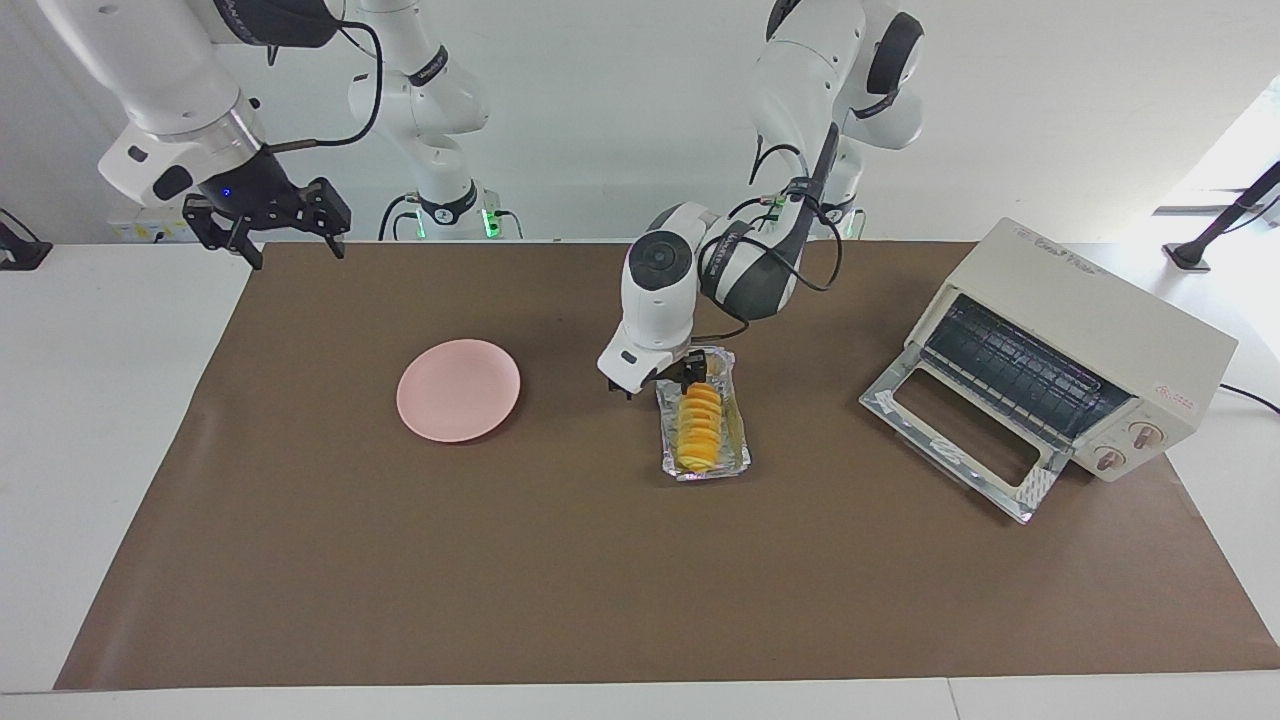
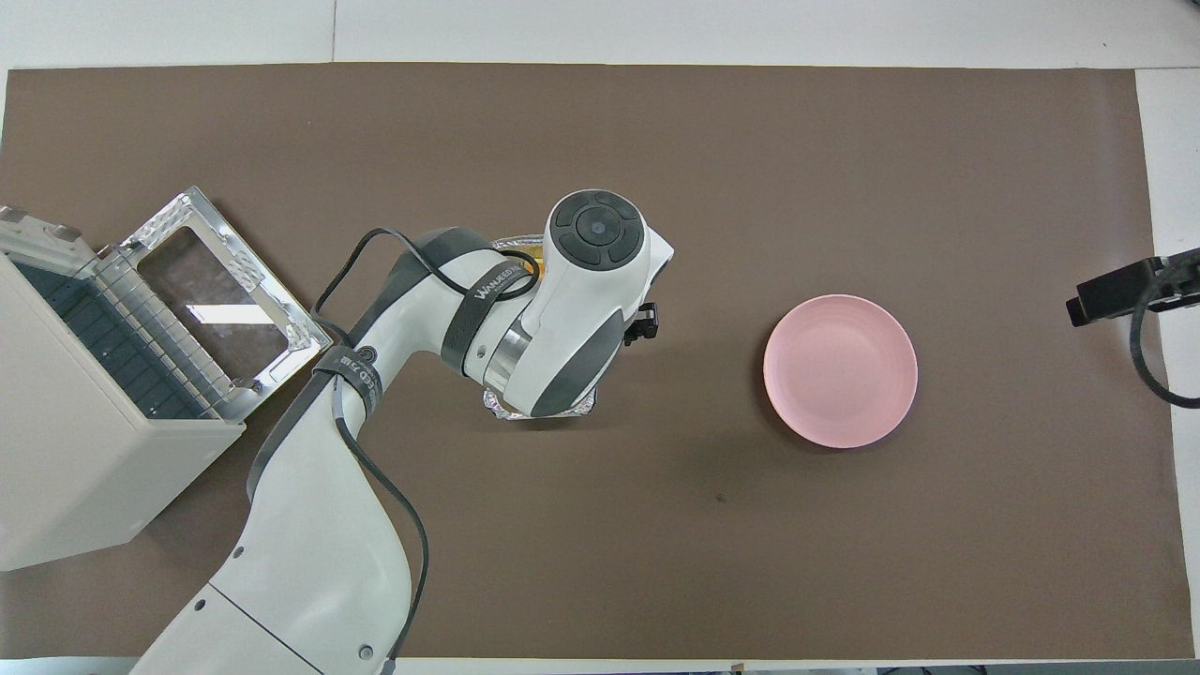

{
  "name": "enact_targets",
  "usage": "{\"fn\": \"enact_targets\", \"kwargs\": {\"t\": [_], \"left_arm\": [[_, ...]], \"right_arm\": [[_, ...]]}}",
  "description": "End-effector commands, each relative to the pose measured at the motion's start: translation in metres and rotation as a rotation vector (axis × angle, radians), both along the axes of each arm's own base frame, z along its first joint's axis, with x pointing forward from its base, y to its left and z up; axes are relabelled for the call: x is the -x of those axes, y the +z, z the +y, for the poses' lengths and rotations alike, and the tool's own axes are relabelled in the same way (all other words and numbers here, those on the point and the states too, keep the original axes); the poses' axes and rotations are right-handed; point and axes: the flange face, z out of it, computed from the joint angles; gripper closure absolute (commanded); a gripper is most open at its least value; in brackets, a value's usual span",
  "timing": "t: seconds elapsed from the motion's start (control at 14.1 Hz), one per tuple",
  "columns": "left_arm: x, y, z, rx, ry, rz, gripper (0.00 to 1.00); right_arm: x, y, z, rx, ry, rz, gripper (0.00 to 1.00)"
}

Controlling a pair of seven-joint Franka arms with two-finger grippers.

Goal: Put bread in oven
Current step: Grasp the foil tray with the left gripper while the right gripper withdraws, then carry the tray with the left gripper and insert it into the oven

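The bread (image 1: pixel 699 428), a ridged yellow-orange loaf, lies in a crinkled foil tray (image 1: pixel 737 448) in the middle of the brown mat. My left gripper (image 1: pixel 660 380) is down at the middle of the tray's long side facing the pink plate and is open. One of its fingers (image 1: pixel 694 371) is over the tray by the loaf's middle, the other outside the rim toward the right arm's end. In the overhead view the left arm hides the bread; only the tray's rim (image 2: pixel 506 411) shows. The cream oven (image 1: pixel 1090 320) stands at the left arm's end, its glass door (image 1: pixel 960 430) dropped open. My right gripper (image 1: pixel 265 225) hangs open, raised over the mat's edge.
A round pink plate (image 1: pixel 458 389) lies on the mat between the tray and the right arm's end. The oven's open door (image 2: pixel 216 300) rests on the mat and takes up room in front of the oven. White table borders the brown mat (image 1: pixel 600 580).
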Motion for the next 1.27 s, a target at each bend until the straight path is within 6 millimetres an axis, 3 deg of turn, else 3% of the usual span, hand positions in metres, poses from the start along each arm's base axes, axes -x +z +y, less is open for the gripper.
{"fn": "enact_targets", "kwargs": {"t": [0.0, 0.14, 0.35, 0.42, 0.57, 0.85, 0.92, 1.06, 1.2], "left_arm": [[0.009, -0.011, -0.002, -0.015, 0.003, -0.022, 0.20], [0.012, -0.017, -0.001, -0.018, 0.003, -0.020, 0.28], [0.014, -0.019, -0.002, -0.021, -0.003, -0.019, 0.50], [0.017, -0.019, -0.003, -0.022, -0.004, -0.016, 0.64], [0.017, -0.020, 0.000, -0.027, -0.003, -0.012, 1.00], [0.011, -0.020, 0.010, -0.050, 0.033, -0.001, 1.00], [-0.001, -0.015, 0.026, -0.088, 0.088, 0.006, 1.00], [-0.034, 0.019, 0.055, -0.138, 0.205, 0.003, 1.00], [-0.064, 0.050, 0.099, -0.152, 0.352, -0.033, 1.00]], "right_arm": [[0.012, -0.004, -0.007, 0.022, -0.001, 0.015, 0.00], [0.015, -0.003, -0.008, 0.027, -0.001, 0.015, 0.00], [0.018, -0.008, -0.012, 0.035, -0.010, -0.011, 0.00], [0.018, -0.010, -0.013, 0.035, -0.011, -0.018, 0.00], [0.020, -0.007, -0.014, 0.036, -0.014, -0.025, 0.00], [0.020, -0.007, -0.019, 0.036, -0.022, -0.024, 0.00], [0.021, -0.007, -0.018, 0.036, -0.019, -0.024, 0.00], [0.020, -0.006, -0.017, 0.033, -0.020, -0.026, 0.00], [0.021, -0.005, -0.015, 0.032, -0.011, -0.022, 0.00]]}}
